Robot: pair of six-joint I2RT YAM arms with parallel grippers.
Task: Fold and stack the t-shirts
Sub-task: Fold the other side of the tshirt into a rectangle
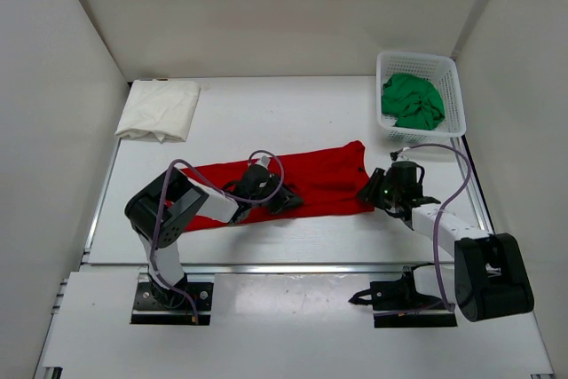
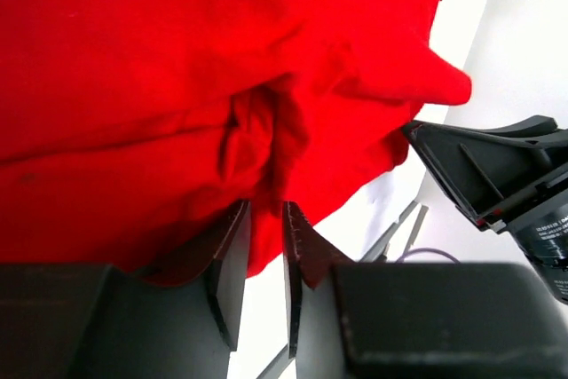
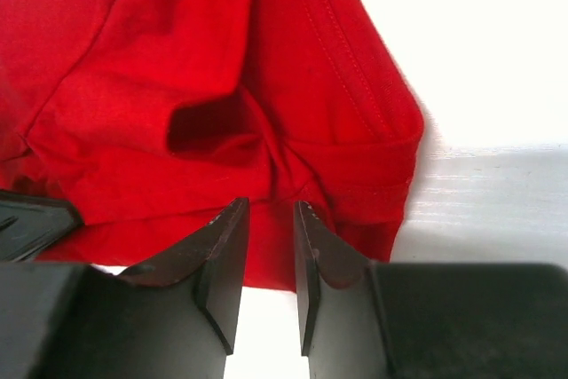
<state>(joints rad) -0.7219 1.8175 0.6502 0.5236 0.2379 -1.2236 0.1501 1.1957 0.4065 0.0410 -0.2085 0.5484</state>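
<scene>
A red t-shirt lies as a long strip across the middle of the table. My left gripper sits at the middle of its near edge. In the left wrist view the jaws are part open over a bunched fold of the red shirt. My right gripper is at the shirt's near right corner. In the right wrist view the jaws are part open at the gathered red cloth. A folded white t-shirt lies at the back left. A green t-shirt sits crumpled in the basket.
A white plastic basket stands at the back right, close to the right wall. White walls enclose the table on the left, back and right. The right gripper's black body shows close by in the left wrist view.
</scene>
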